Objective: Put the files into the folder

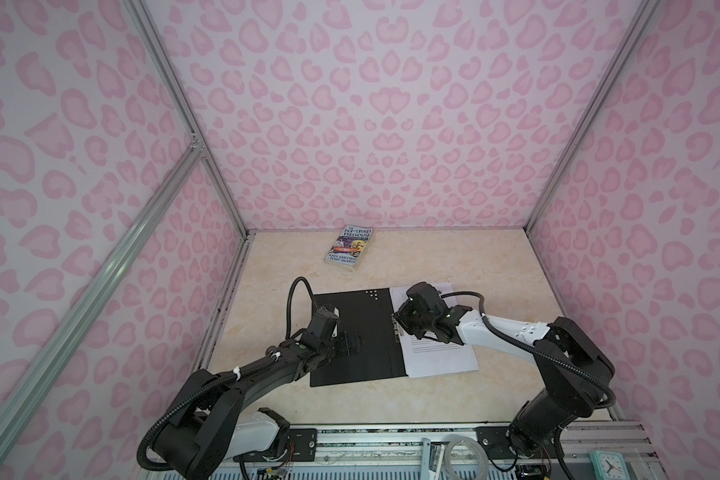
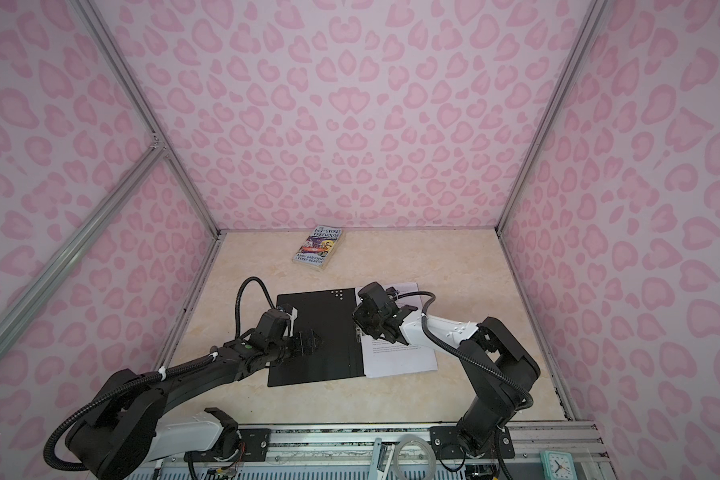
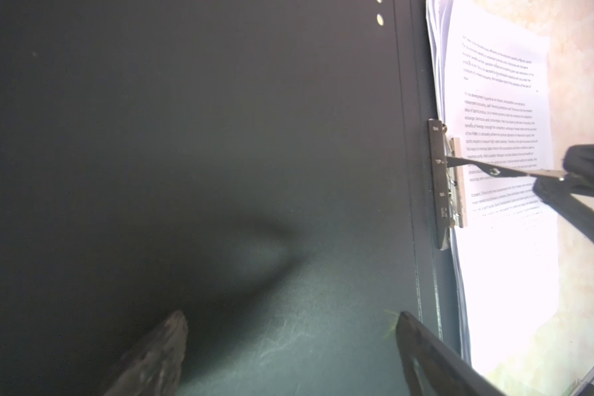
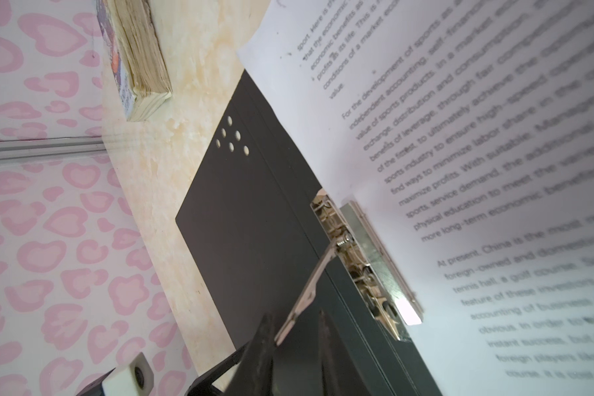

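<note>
The folder (image 1: 350, 332) is lying open on the table (image 1: 433, 257), black side up. The files (image 1: 441, 357) are lying on its right half, with their edge tucked at the metal clip (image 3: 441, 185) on the spine. The paperback book (image 1: 349, 249) is sitting well apart at the back.

Your left gripper (image 3: 288, 329) is standing wide open over the left cover and holding nothing. I cannot tell if it is touching the cover.

Your right gripper (image 4: 295, 329) is nearly closed. The thin clip lever (image 4: 309, 284) is sitting between its jaws and touching one finger. I cannot tell if it is really being squeezed.

I think the paper sheets are very light and floppy. They are likely to slide over each other, so push them flat, not by one corner. The folder looks thin and bendy, so holding the left cover down should keep it from moving. The lever looks stiff, smooth and slippery. Take hold near its free end, and move it slowly so it does not snap back.
</note>
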You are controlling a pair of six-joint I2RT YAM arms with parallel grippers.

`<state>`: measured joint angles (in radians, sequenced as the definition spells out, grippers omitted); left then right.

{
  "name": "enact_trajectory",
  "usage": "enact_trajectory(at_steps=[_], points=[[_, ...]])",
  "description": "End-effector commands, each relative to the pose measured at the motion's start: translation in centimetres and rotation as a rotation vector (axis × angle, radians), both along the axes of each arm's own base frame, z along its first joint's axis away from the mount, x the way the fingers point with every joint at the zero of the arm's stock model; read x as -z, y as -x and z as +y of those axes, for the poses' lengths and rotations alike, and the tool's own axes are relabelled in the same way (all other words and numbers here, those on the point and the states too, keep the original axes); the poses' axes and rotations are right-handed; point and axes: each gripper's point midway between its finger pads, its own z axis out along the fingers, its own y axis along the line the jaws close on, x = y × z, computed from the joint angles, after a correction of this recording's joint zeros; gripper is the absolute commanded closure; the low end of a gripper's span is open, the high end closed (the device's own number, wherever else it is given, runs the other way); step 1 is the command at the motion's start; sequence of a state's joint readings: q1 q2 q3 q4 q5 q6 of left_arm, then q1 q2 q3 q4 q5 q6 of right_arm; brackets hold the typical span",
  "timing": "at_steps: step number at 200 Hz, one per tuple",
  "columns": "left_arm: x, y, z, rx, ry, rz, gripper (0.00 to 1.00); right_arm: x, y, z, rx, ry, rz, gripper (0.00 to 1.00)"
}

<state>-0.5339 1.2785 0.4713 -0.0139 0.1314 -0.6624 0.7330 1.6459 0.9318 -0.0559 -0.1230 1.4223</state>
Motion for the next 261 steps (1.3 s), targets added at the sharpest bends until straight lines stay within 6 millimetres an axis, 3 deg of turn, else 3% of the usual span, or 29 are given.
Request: enact_trajectory(at_steps=[1, 86, 200, 261], points=[[0.3, 0.3, 0.0, 0.003, 0.005, 0.02, 0.03, 0.9, 0.2, -0.6, 0.023, 0.03, 0.026, 0.75], [0.3, 0.3, 0.0, 0.002, 0.007, 0.022, 0.03, 0.7, 0.0, 0.3, 0.004, 0.017, 0.028, 0.78], [0.6, 0.3, 0.1, -0.005, -0.002, 0.032, 0.03, 0.9, 0.6, 0.7, -0.001, -0.02, 0.024, 0.9], [0.7, 0.3, 0.1, -0.006, 0.0, 0.037, 0.03, 1.1, 0.9, 0.6, -0.005, -0.023, 0.027, 0.9]])
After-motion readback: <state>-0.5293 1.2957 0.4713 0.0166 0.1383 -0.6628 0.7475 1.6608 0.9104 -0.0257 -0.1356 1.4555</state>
